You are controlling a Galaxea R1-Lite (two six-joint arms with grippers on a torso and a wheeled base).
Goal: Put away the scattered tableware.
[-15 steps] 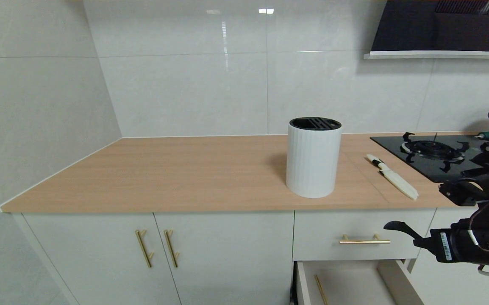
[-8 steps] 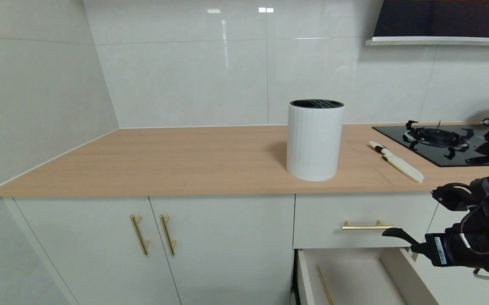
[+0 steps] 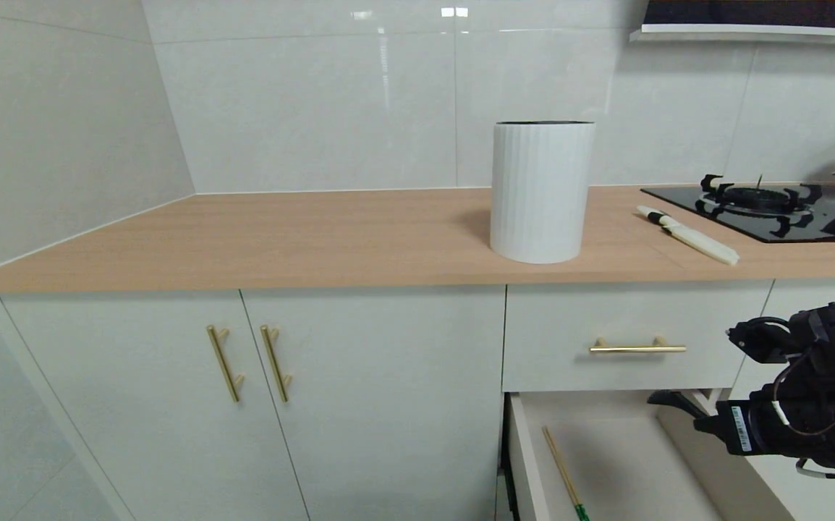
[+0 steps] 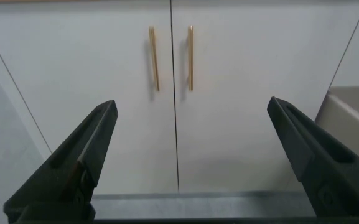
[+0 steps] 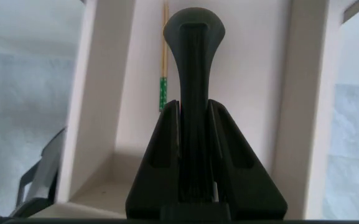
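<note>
Counter with tableware, one drawer open below.

The left gripper, jaws spread wide and empty, faces the cabinet doors. On the counter a white holder stands upright. In the open lower drawer chopsticks lie along the floor near its left wall. A knife lies flat on the counter between holder and hob, touching neither. The right gripper, fingers closed on a black utensil, hangs by the drawer's right wall.

One holder, one knife, one open drawer, two cabinet doors.
</note>
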